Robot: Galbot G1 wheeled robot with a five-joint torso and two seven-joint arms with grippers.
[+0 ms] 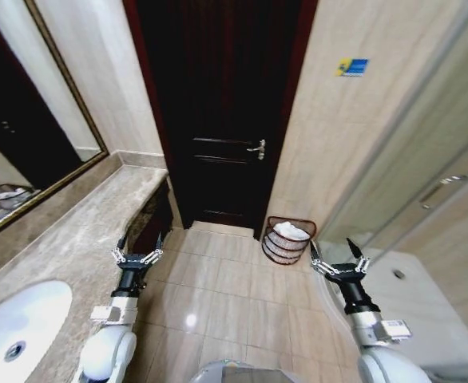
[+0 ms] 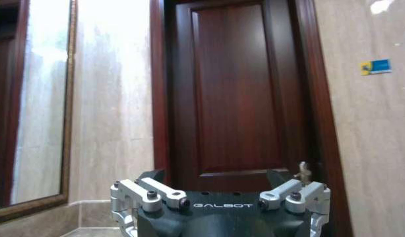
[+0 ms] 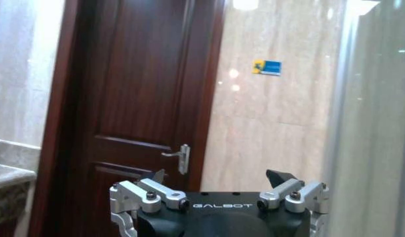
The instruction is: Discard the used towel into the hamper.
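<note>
1. The hamper [image 1: 287, 239] stands on the tiled floor [image 1: 218, 287] against the beige wall, just right of the dark door [image 1: 222, 112].
2. A white towel [image 1: 291, 231] lies bunched inside the hamper.
3. The left hand [image 1: 139, 246] hovers beside the marble counter [image 1: 66, 239], fingers spread, holding nothing.
4. The right hand [image 1: 338, 254] hovers well right of the hamper, fingers spread, holding nothing.
5. A white sink [image 1: 18, 327] sits in the counter.
</note>
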